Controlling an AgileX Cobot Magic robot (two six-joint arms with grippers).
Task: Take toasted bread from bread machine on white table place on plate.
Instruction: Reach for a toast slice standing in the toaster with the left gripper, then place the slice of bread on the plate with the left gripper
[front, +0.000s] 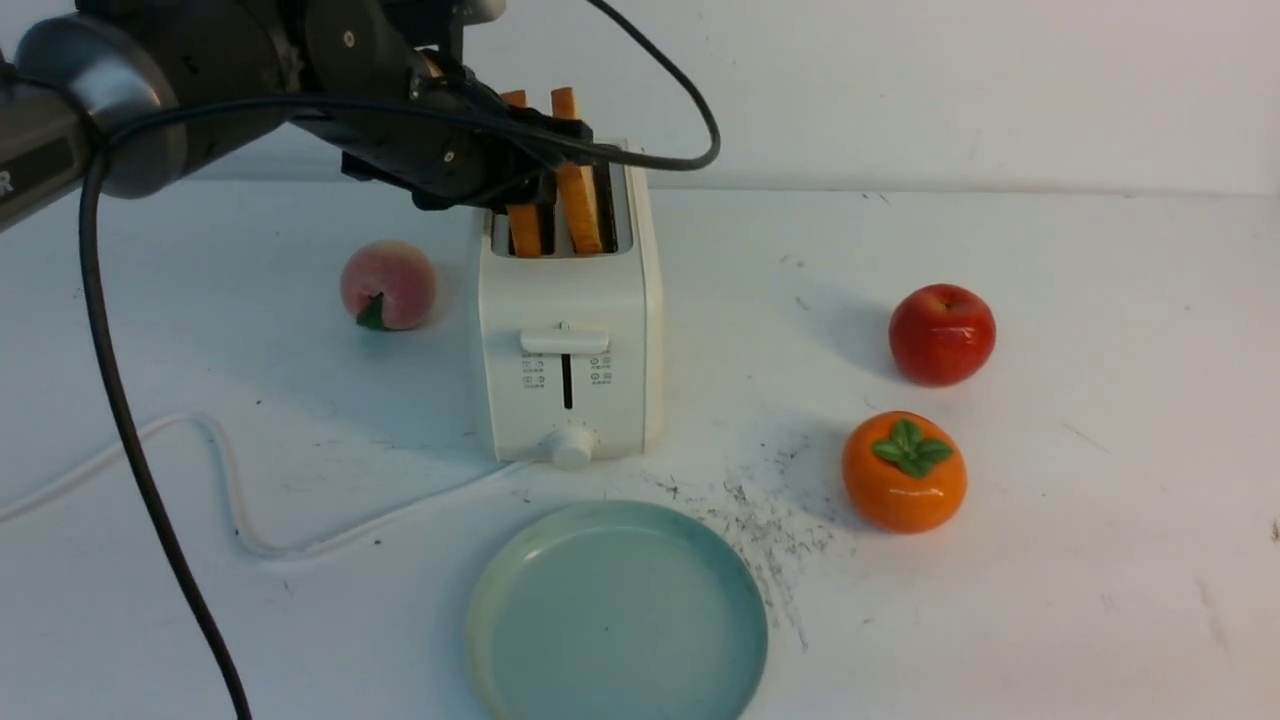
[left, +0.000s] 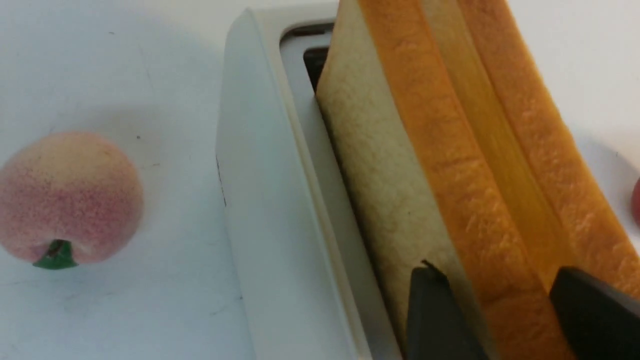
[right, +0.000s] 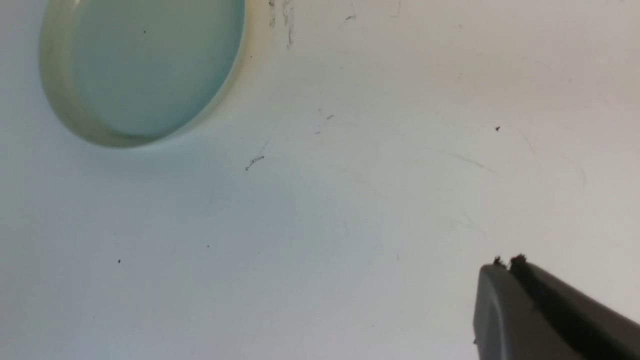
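The white table (front: 1050, 600), scuffed with black specks, carries everything. The white toaster (front: 570, 330) stands toward its middle, lever and knob facing me, its cord (front: 230, 490) trailing off to the toaster's left. The pale teal plate (front: 615, 610) lies just in front of the toaster and holds nothing. Two square slices of toast stand upright in the toaster's slots, poking well above its top, with pale golden faces and orange-brown crust: the left slice (left: 430, 150) and the right slice (left: 540, 125). A peach (front: 388, 285) sits left of the toaster; a red apple (front: 942, 334) and an orange fruit (front: 904, 472) sit well to its right. My left gripper (left: 495, 280) is over the toaster with one finger on either side of the left slice; I cannot tell whether they are pinching it. My right gripper (right: 507, 261) has its fingers together, holding nothing, above bare table near the plate.
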